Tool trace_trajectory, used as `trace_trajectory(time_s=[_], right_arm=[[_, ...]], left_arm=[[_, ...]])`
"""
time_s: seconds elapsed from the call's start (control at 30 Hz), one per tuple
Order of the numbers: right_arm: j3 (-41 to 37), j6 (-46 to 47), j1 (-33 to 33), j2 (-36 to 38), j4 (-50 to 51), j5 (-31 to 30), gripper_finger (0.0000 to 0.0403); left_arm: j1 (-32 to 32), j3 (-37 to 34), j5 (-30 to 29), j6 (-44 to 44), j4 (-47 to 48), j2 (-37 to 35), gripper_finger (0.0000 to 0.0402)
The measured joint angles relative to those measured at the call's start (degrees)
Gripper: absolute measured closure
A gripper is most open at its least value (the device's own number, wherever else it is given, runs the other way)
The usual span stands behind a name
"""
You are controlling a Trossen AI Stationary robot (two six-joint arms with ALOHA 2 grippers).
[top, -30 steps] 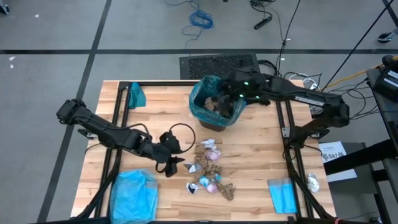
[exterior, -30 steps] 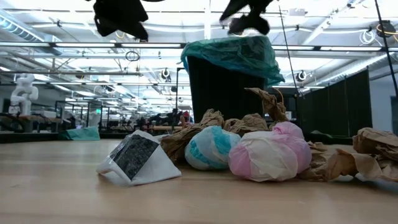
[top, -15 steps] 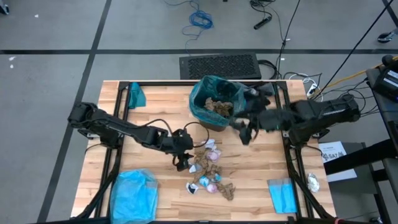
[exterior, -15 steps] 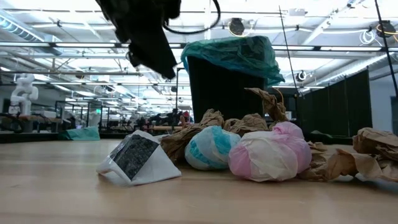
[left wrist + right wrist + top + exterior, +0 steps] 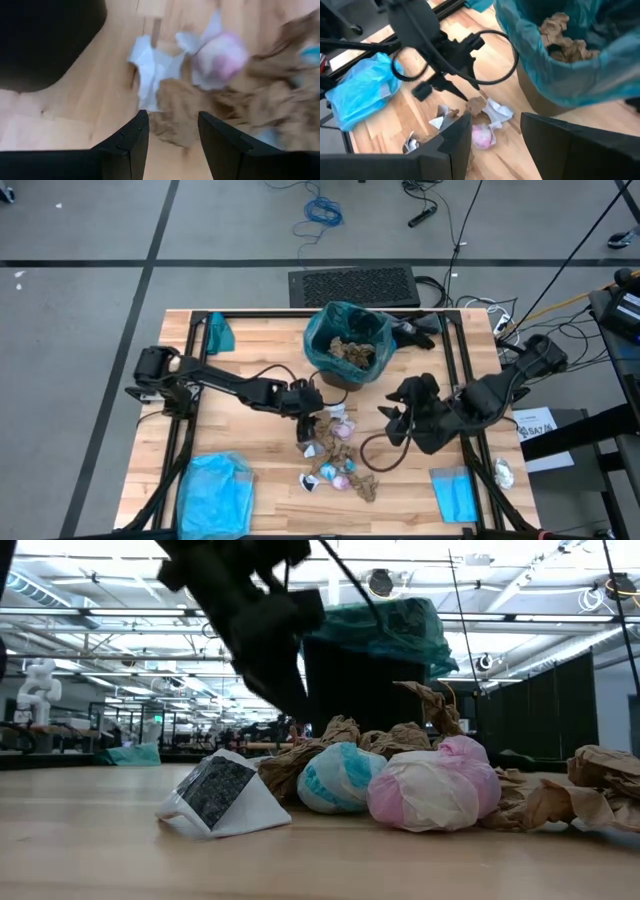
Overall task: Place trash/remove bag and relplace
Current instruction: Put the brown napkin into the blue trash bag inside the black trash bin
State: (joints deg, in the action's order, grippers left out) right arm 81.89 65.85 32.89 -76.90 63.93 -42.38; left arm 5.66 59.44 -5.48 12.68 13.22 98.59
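Note:
The trash (image 5: 335,448) lies in a loose pile on the wooden table: brown paper, a pink-white ball (image 5: 430,790), a blue-white ball (image 5: 340,778) and a white wedge (image 5: 225,795). More brown scraps sit inside the black bin (image 5: 345,348), lined with the teal bag (image 5: 570,55). My left gripper (image 5: 172,135) hangs open, slanting down over a brown scrap (image 5: 175,107) at the pile's far left end. I cannot tell whether it touches the scrap. My right gripper (image 5: 495,135) is open with nothing between its fingers. It hovers right of the pile and nearer than the bin (image 5: 390,422).
A sky-blue plastic bag (image 5: 215,490) lies at the near left corner. A smaller blue packet (image 5: 455,495) is at the near right, and a teal wad (image 5: 220,332) at the far left. Black frame rails (image 5: 185,380) run along both sides of the table.
My left gripper has moved toward the table's right edge and come down to the far left end of the trash pile. My right gripper has swung away from above the bin toward the near edge and now hovers right of the pile.

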Motion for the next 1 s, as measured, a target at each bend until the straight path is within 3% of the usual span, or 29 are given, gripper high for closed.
trace_trajectory(time_s=[0.3, 0.4, 0.47, 0.53, 0.7, 0.87, 1.0], right_arm=[[0.0, 9.2, 3.1, -2.6, 3.7, -0.1, 0.0241], [0.0, 10.4, 3.7, -3.1, 4.7, -0.1, 0.0241], [0.0, 11.0, 3.8, -3.2, 5.4, 0.2, 0.0241], [0.0, 11.1, 4.0, -3.3, 6.2, 0.4, 0.0241], [0.0, 11.1, 4.0, -3.3, 8.2, 0.6, 0.0241], [-0.7, 10.0, 4.0, -3.3, 8.6, 0.5, 0.0241], [-3.3, 10.1, 4.0, -3.3, 7.2, 0.6, 0.0241]], left_arm=[[-1.2, 0.0, 4.7, 0.6, -4.1, 8.2, 0.0242], [-0.4, 0.0, 5.1, 3.2, -4.0, 8.3, 0.0284], [0.2, 0.0, 6.2, 4.3, -3.4, 7.5, 0.0335], [0.8, 0.0, 7.9, 5.7, -2.9, 5.4, 0.0382], [2.9, 0.0, 8.2, 9.6, -2.5, -3.7, 0.0399], [3.9, 2.9, 2.5, 9.8, 0.9, -15.3, 0.0400], [2.5, 7.1, -3.5, 4.4, 1.4, -21.5, 0.0401]])
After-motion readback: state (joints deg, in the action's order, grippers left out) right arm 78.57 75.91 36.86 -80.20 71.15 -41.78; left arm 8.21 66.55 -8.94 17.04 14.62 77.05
